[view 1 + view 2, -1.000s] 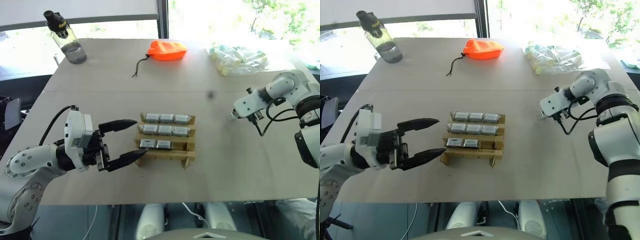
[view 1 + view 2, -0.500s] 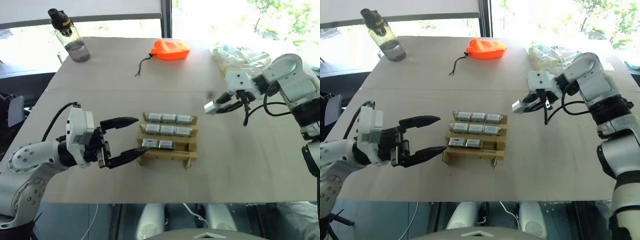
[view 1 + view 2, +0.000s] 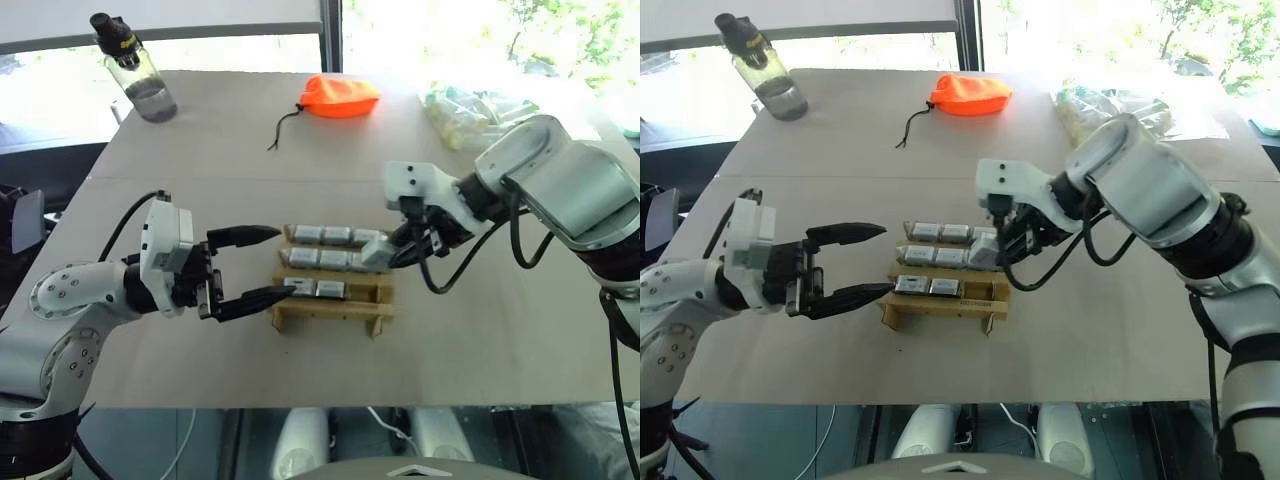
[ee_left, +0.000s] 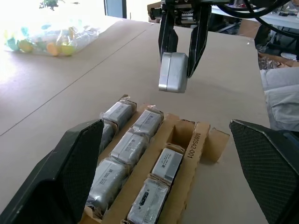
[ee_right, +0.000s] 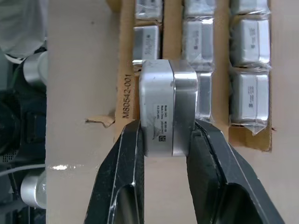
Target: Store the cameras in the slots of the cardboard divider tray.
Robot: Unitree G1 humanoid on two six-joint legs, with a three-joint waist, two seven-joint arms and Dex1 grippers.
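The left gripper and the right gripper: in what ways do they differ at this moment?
The left gripper stands wide open and holds nothing, while the right gripper is shut on a silver battery pack. The left gripper sits level beside the cardboard divider tray, at its left end; the right gripper points down over the tray, above its one vacant slot. Both have two black fingers and are close to the tray.
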